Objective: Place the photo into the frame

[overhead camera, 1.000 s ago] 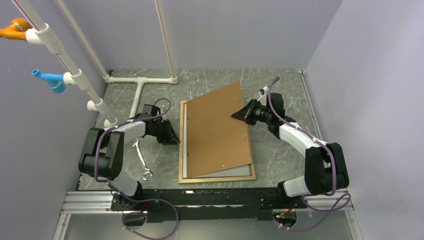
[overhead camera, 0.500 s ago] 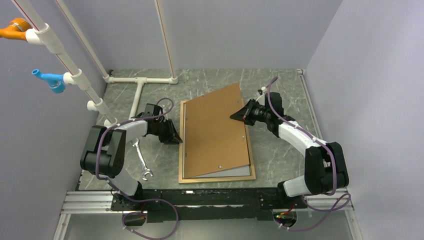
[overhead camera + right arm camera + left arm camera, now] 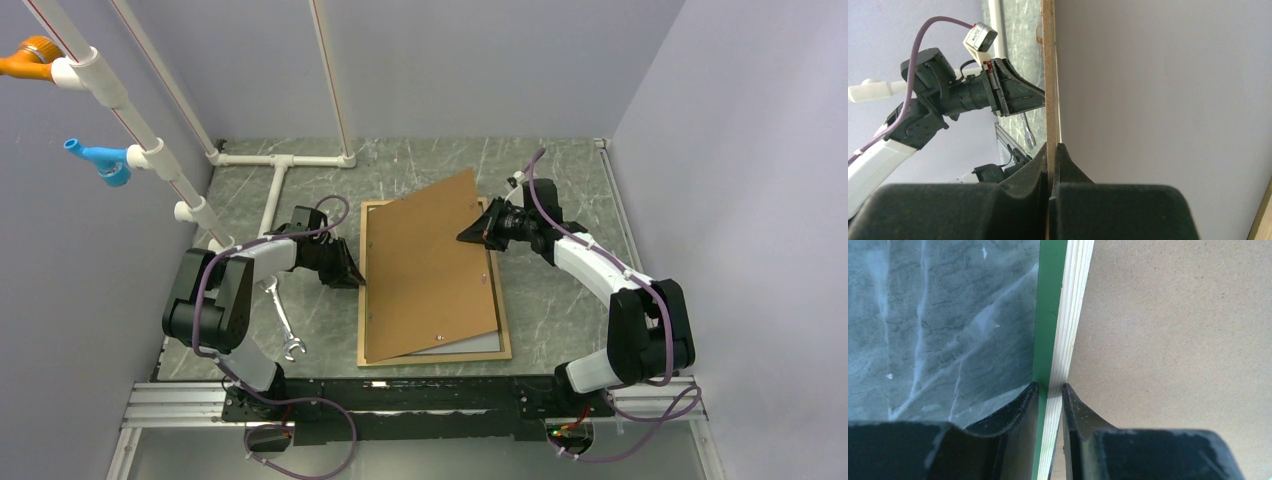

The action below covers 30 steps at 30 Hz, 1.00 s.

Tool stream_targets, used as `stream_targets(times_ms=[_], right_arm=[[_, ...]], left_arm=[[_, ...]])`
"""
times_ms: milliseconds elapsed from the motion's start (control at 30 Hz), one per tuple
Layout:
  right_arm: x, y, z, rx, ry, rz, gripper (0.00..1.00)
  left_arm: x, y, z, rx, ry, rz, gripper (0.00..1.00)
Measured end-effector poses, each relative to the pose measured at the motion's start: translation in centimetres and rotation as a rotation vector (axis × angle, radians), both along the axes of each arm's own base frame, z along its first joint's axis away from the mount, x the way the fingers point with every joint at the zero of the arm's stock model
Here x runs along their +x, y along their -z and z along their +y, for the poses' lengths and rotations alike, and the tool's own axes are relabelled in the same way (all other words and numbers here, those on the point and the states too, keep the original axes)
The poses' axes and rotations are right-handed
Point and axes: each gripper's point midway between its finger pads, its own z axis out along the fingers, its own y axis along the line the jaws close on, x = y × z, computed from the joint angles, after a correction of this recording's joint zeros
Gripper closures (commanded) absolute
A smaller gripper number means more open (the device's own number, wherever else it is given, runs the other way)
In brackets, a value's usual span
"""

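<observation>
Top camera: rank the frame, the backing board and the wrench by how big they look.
1-2. the frame and the brown backing board: about alike. The board is raised nearer the camera, so I won't rank them.
3. the wrench: clearly smallest.

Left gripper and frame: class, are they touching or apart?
Touching. The left wrist view shows the left gripper with its fingers pressed against both sides of the frame rail, no gap.

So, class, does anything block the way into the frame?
Yes: the brown backing board, pinched by the right claw, sits skewed over most of the frame; the left claw grips its left rail.
</observation>
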Motion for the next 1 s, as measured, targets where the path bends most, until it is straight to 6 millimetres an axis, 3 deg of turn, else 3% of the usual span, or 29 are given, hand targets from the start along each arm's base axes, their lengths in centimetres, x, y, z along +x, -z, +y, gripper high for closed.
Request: stream_targets(times_ms=[733, 1000], right_arm=[[0.7, -0.5, -0.3, -0.047, 0.008, -0.063, 1.0], [1.2, -0.8, -0.4, -0.052, 0.016, -0.098, 1.0]], left_arm=[[0.1, 0.0, -0.3, 0.002, 0.011, 0.004, 0.77], [0.1, 0.0, -0.3, 0.002, 0.012, 0.007, 0.88]])
